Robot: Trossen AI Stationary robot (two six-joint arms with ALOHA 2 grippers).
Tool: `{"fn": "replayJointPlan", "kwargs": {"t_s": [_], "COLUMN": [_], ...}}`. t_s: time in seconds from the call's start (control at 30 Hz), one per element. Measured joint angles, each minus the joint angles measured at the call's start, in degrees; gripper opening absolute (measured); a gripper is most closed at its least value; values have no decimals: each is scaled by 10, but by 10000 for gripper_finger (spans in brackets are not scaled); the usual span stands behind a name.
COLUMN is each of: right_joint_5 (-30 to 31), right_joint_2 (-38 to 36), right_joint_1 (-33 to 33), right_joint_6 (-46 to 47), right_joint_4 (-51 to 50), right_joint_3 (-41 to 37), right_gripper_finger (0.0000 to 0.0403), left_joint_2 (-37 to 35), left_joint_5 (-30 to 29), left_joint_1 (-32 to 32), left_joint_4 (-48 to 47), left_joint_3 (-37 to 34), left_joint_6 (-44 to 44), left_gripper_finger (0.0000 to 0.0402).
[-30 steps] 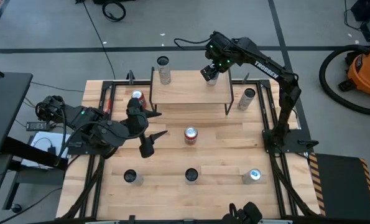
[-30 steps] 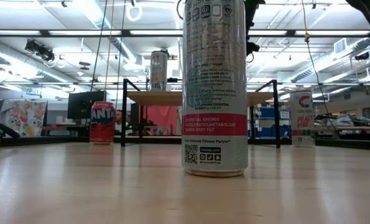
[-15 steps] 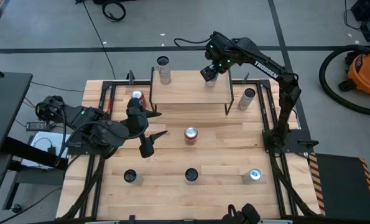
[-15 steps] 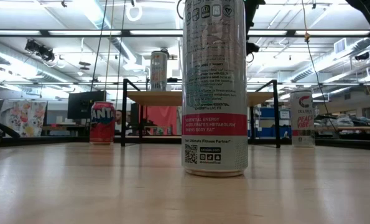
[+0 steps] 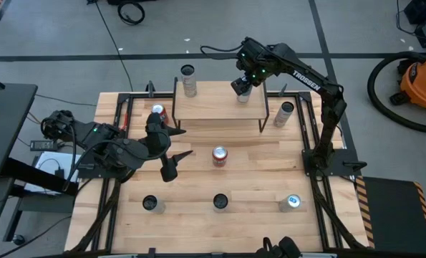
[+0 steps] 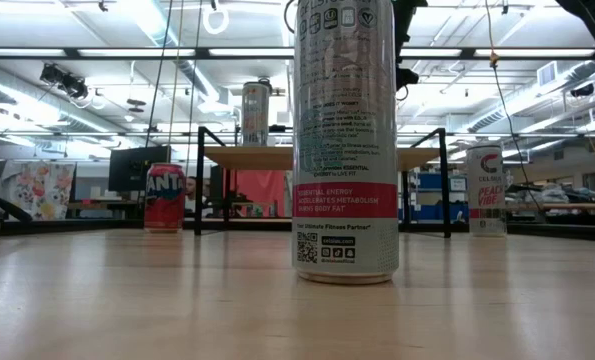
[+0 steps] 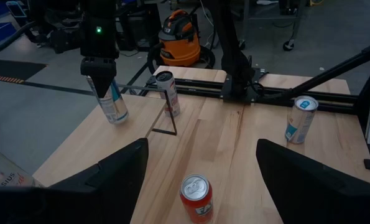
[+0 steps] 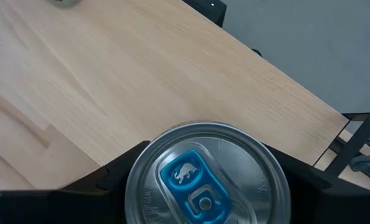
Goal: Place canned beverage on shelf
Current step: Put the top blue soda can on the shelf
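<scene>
Can [image 8: 206,180] with a blue tab stands on the shelf [image 5: 216,107] – right gripper [image 5: 244,84] clamped on it; left gripper [image 5: 175,152] spread open over the table [image 5: 255,179].

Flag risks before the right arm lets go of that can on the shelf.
1. The can in the right hand stands near the shelf's back right edge; a nudge on release could tip it off.
2. Retracting, the arm might clip the tall can beside the shelf.
</scene>
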Motion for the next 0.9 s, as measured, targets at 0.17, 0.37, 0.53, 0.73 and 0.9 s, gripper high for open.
{"fn": "replayJointPlan", "kwargs": {"t_s": [0.17,0.37,0.53,0.73,0.9], "right_joint_5": [0,-13,-15,-15,-15], "right_joint_2": [0,0,0,0,0], "right_joint_1": [0,0,0,0,0], "right_joint_6": [0,-10,-18,-35,-38], "right_joint_4": [1,1,5,3,1], "right_joint_3": [0,0,0,0,0], "right_gripper_finger": [268,270,275,277,277], "left_joint_2": [0,0,0,0,0], "left_joint_5": [0,0,0,0,0], "left_joint_1": [0,0,0,0,0], "left_joint_4": [0,0,0,0,0], "left_joint_3": [0,0,0,0,0], "left_joint_6": [0,-2,-2,-2,-1], "left_gripper_finger": [311,311,311,311,311]}}
